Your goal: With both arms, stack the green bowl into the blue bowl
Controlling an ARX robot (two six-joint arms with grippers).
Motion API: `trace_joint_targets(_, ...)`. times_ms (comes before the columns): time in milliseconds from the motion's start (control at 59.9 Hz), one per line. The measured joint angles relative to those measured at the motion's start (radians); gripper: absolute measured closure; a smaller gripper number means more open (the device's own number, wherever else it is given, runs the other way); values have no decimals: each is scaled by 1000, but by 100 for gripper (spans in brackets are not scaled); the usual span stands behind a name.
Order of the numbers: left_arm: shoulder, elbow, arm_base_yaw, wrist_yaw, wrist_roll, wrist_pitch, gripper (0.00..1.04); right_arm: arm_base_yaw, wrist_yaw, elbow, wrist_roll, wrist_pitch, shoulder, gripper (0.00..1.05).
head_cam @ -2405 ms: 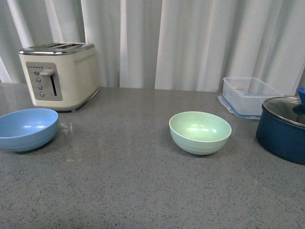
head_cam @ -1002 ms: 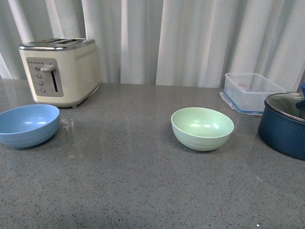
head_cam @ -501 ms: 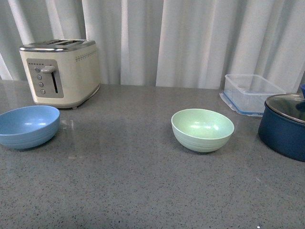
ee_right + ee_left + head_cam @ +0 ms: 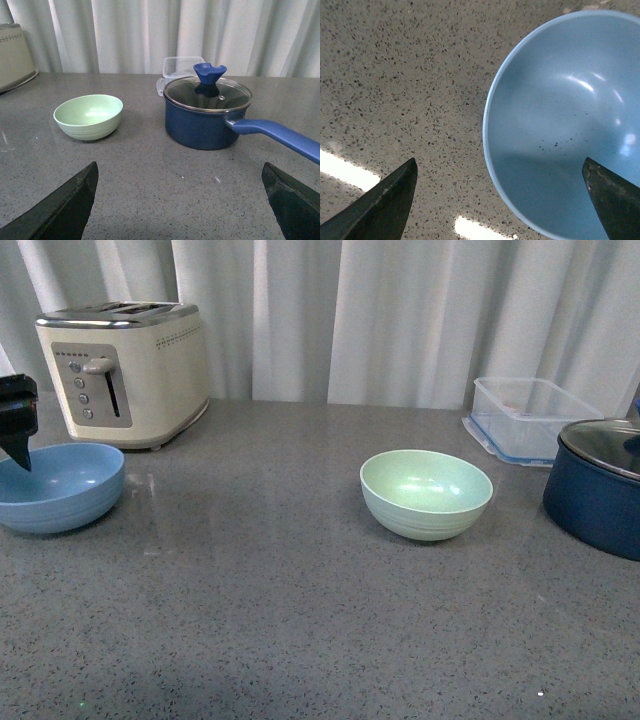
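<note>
Hanging at the 9 o'clock edge of the front view, the left gripper (image 4: 500, 200) shows one black finger (image 4: 20, 438) just above the near-left rim of the blue bowl (image 4: 58, 485). Its wrist camera shows the fingers spread wide and holding nothing. One tip is over the bare counter (image 4: 395, 75) outside the rim, and the other is over the inside of the blue bowl (image 4: 560, 125). The pictures do not show whether either tip touches the bowl. A cream toaster (image 4: 125, 370) stands at 1 o'clock from the blue bowl, close behind it, in front of a white curtain (image 4: 350, 310). The green bowl (image 4: 426, 493) sits upright and empty on the grey counter (image 4: 250, 600), well apart from the blue bowl and at 3 o'clock from it, with nothing touching it. A clear plastic box (image 4: 530, 415) lies at 1 o'clock from the green bowl. A dark blue pot (image 4: 598, 502) with a glass lid (image 4: 605, 445) stands at 3 o'clock, near the green bowl but apart from it. The right gripper (image 4: 180, 200) is outside the front view. Its wrist camera shows its fingers spread wide and empty over the counter, with the green bowl (image 4: 88, 116) at 10 o'clock and the pot (image 4: 200, 127) at 12 o'clock ahead of them.
</note>
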Motion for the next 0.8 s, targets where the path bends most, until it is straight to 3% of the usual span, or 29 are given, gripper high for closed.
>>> trace_joint_targets(251,80,7,-7,-2,-34,19,10,0,0,0,0,0,0,10)
trace_joint_targets(367,99,9,-9,-8,-42,32,35,0,0,0,0,0,0,10)
trace_joint_targets(802,99,21,-12,7,-77,32,100,0,0,0,0,0,0,10)
